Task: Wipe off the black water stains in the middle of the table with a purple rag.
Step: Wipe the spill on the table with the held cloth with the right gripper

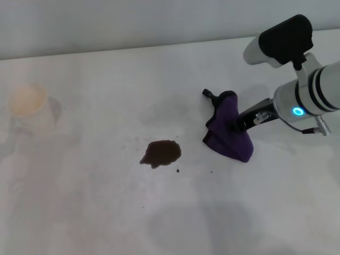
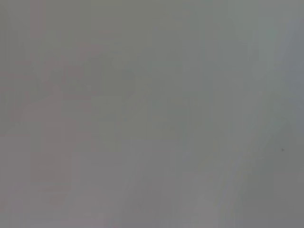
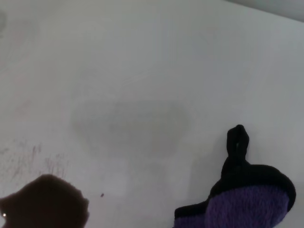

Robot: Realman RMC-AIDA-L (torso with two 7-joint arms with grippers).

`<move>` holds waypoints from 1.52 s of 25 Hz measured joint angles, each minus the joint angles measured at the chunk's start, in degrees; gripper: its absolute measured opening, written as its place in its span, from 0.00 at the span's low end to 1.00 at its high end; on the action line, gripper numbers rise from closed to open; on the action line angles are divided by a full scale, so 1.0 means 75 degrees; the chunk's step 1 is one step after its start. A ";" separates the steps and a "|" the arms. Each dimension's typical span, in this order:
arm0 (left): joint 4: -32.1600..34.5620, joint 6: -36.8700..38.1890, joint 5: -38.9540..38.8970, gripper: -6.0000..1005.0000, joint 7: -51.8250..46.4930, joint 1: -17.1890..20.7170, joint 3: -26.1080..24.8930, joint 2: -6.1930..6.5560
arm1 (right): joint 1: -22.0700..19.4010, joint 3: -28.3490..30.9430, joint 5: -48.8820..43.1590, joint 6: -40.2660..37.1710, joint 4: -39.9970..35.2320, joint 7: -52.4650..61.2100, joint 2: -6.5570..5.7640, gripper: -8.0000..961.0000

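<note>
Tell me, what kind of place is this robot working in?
Probably a lab or test bench rather than a home: a plain white table against a bare wall, holding only a pale cup, a staged dark puddle, and a purple rag held by the robot's right hand.

My left wrist camera gives me only a plain, featureless grey-white matte surface (image 2: 142,114) filling the frame, slightly lighter toward the right edge, with one tiny dark speck (image 2: 282,150) at lower right.

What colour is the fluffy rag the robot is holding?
The fluffy cloth rag in the right gripper is purple with black edging, clearest in the head view.
</note>
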 joint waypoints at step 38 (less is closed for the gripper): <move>-0.0193 -0.0465 -0.0055 0.88 0.0002 -0.0427 0.0000 0.0000 | 0.0680 -0.2698 0.1769 -0.3633 0.1276 -0.1469 0.0071 0.13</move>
